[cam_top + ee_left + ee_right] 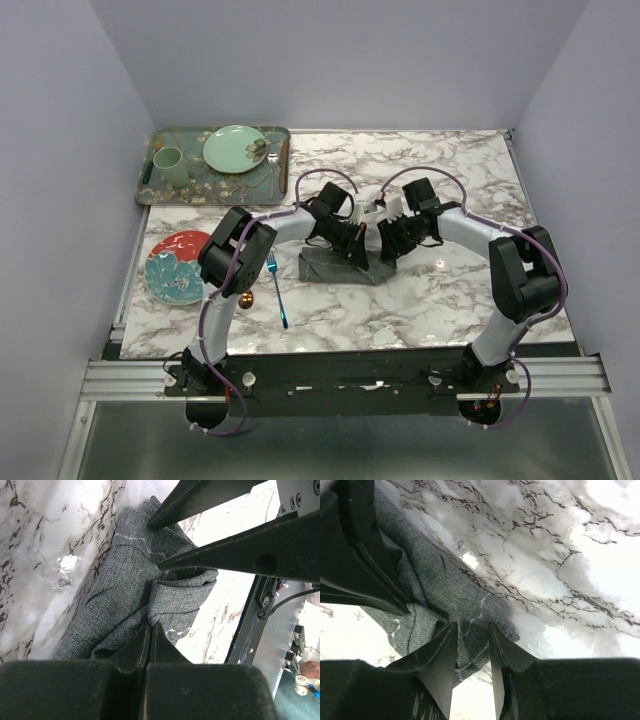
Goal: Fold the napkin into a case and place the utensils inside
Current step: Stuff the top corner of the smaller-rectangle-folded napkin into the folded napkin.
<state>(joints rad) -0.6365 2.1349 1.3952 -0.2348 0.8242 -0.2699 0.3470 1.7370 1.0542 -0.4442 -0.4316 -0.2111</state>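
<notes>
Where the two arms meet at mid-table, the napkin (325, 267) lies bunched into a loose, rumpled bundle on the marble table (440, 300). Its long axis runs left to right across the top view, parallel to the near edge. It is not yet a flat case: both wrist views show soft folds and a pale stitched border line crossing the cloth.

Left gripper (150, 626): jaws together, nipped on a raised ridge of the napkin. The cloth tents up toward the tips.

Right gripper (470, 630): jaws apart, with the fingers (442, 647) straddling a fold near the bundle's right end. Cloth shows in the gap between them, unclamped. Seen from the left wrist, these same fingers stand spread above the napkin.

Both grippers sit close together over the right half of the bundle, facing each other.

The fork (278, 292) lies just left of the napkin, apart from it – long axis near to far, tines at the far end, handle toward the arm bases. The spoon (246, 297) lies beside the fork, largely hidden under the left arm; only its copper bowl shows.
</notes>
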